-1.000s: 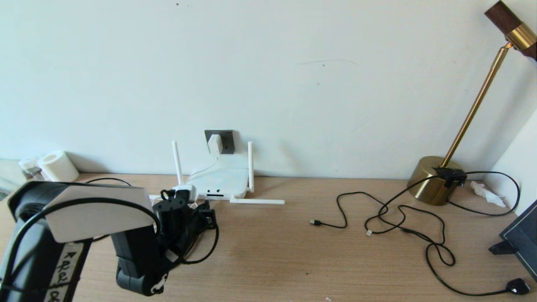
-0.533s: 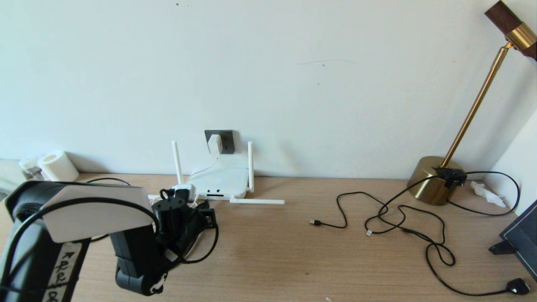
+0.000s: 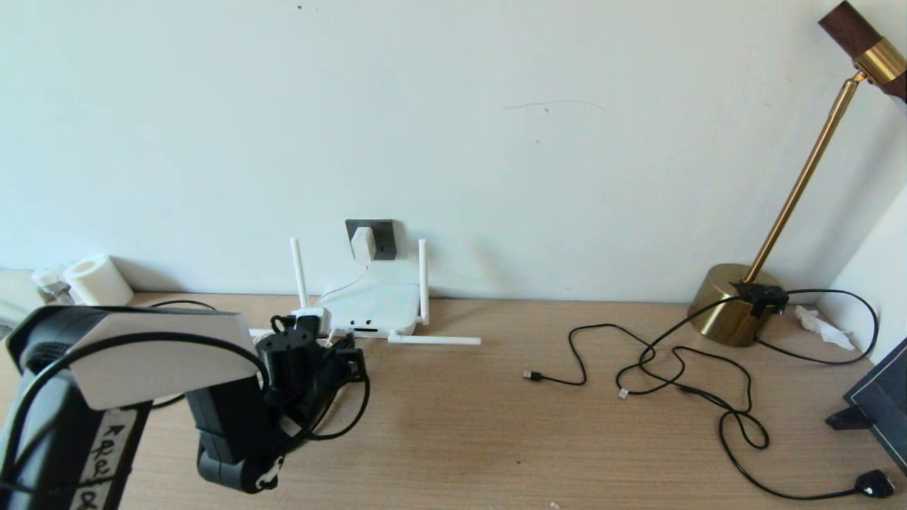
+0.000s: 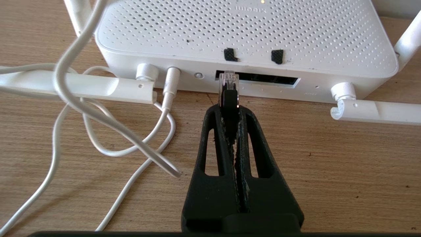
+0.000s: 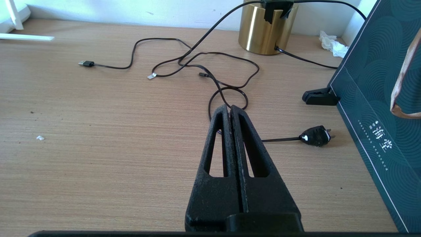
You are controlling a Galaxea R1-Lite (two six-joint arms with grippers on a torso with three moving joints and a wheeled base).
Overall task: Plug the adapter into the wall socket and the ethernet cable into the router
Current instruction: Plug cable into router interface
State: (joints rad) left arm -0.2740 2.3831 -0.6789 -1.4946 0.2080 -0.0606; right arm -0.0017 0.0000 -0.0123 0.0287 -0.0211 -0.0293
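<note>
Our left gripper [image 4: 230, 110], pinching the ethernet cable [image 4: 228, 86], nears the router [image 4: 246, 36] port slot [image 4: 263, 79]; we should push straight, level. Right gripper [image 5: 230, 112] pressed together.

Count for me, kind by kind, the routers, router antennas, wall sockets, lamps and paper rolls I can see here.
Routers: 1
Antennas: 4 (2 upright, 2 lying flat)
Wall sockets: 1
Lamps: 1
Paper rolls: 1
Total: 8
</note>
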